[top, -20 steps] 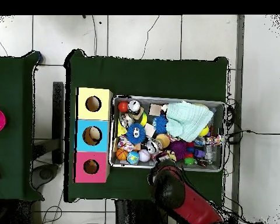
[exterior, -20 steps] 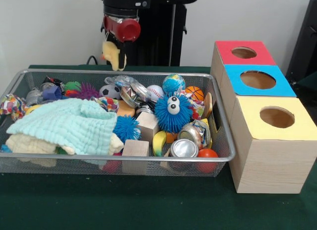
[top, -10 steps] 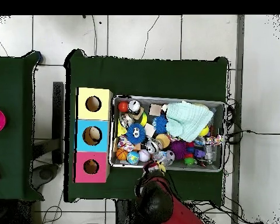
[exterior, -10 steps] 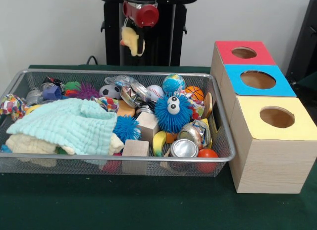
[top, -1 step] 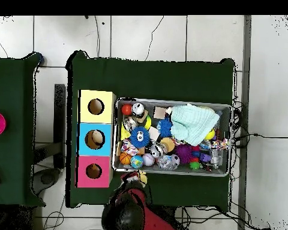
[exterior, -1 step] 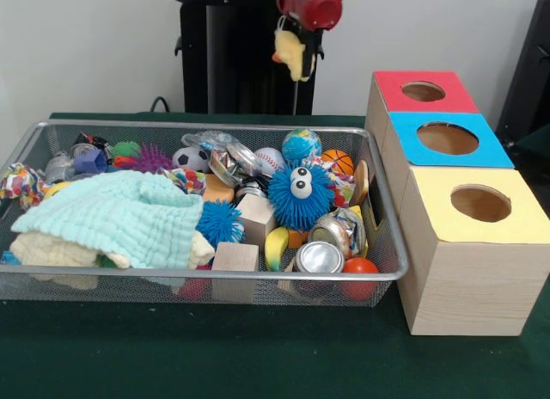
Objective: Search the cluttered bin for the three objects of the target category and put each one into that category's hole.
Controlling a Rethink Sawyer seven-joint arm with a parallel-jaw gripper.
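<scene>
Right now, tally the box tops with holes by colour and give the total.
Red box top: 1
Blue box top: 1
Yellow box top: 1
Total: 3

The front camera sits low and close, facing across the worktop (exterior, -1 step: pixel 258 365), so the wire bin (exterior, -1 step: pixel 198 274) fills lower left. The overhead camera hangs high, looking straight down. Both views share the bin (top, -1 step: pixel 173 172) and the 3 boxes (top, -1 step: pixel 96 138).
</scene>
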